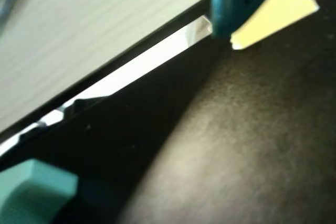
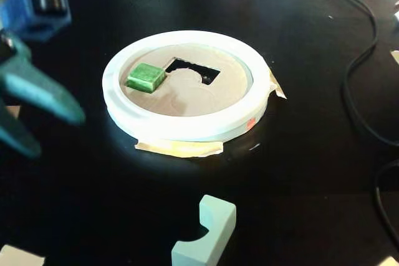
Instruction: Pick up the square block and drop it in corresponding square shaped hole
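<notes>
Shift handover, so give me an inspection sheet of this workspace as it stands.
Surface: black mat, white ring in the middle.
Job's things: green cube sits at the left of the cardboard disc inside the white ring; no square hole shows, only a notched cutout.
Clutter: pale mint notched block near the front edge; tape under the ring.
Gripper: teal gripper at far left, open, empty.
Cables: black cable along the right.
Surroundings: pale wood floor in the wrist view.
</notes>
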